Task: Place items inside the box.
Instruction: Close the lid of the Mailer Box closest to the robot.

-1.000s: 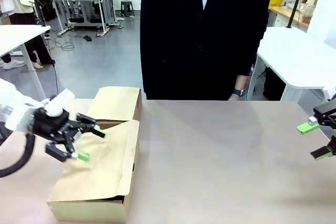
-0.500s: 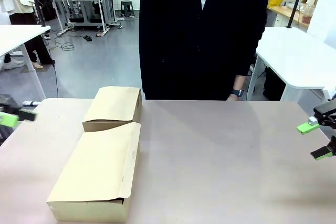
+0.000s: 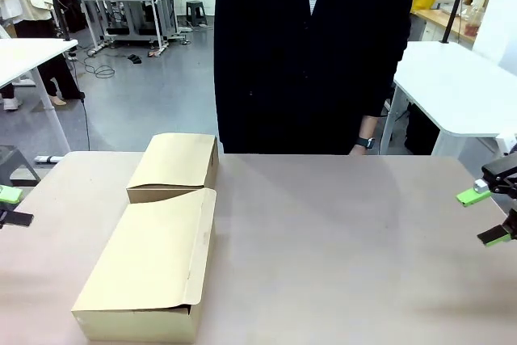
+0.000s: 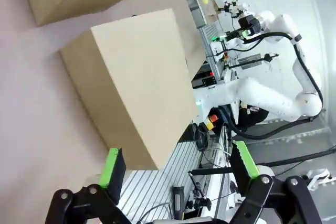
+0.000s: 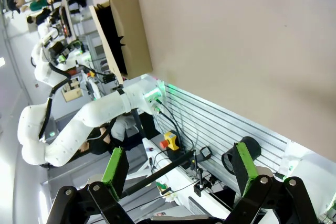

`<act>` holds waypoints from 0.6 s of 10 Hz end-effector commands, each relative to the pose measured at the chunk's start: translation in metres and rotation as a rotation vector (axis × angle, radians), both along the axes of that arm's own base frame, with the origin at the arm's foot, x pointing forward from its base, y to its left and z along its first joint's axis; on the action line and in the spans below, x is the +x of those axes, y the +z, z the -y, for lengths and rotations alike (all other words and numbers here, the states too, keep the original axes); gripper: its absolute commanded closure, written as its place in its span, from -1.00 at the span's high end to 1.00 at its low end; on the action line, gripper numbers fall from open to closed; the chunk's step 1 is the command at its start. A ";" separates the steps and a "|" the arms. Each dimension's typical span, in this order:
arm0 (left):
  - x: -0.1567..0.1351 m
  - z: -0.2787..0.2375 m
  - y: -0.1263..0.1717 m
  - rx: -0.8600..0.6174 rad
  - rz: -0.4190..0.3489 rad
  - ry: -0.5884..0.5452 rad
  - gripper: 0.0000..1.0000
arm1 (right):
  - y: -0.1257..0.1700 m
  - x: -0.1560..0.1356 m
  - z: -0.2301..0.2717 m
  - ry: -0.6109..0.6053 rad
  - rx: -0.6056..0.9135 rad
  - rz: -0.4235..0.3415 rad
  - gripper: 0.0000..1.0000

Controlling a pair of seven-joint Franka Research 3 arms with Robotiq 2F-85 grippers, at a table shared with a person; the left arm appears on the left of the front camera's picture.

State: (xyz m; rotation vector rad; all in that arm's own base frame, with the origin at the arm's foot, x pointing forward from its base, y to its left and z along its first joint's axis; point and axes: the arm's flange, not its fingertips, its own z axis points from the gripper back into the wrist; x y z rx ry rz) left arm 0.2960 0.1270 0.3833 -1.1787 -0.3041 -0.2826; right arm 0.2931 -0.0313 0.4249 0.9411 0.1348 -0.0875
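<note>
The box (image 3: 149, 268) lies at seven o'clock on the table (image 3: 339, 248), flap lid down, with the smaller box (image 3: 176, 166) touching its far end at ten o'clock; the left gripper (image 3: 8, 206) waits at nine o'clock, fingers apart, empty; the right gripper (image 3: 485, 216) hangs at three o'clock, fingers spread, empty; a person (image 3: 315, 50) stands at twelve.

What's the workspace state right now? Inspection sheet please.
Surface: tan table, bare on the right half.
Job's things: larger box, flap lid down; loose items: nothing seen.
Clutter: smaller box just behind it.
Grippers: left claw open, empty, at the table's left edge; right claw open, empty, at the right edge.
Cables: nothing seen on the table.
Surroundings: person at the far side; white tables behind.
</note>
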 end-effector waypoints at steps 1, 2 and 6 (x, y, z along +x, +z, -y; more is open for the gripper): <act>-0.013 0.011 0.033 0.020 0.070 -0.052 1.00 | 0.001 0.002 -0.001 -0.004 0.012 0.011 1.00; -0.013 0.011 0.033 0.020 0.070 -0.052 1.00 | 0.001 0.002 -0.001 -0.004 0.012 0.011 1.00; -0.013 0.011 0.033 0.020 0.070 -0.052 1.00 | 0.001 0.002 -0.001 -0.004 0.012 0.011 1.00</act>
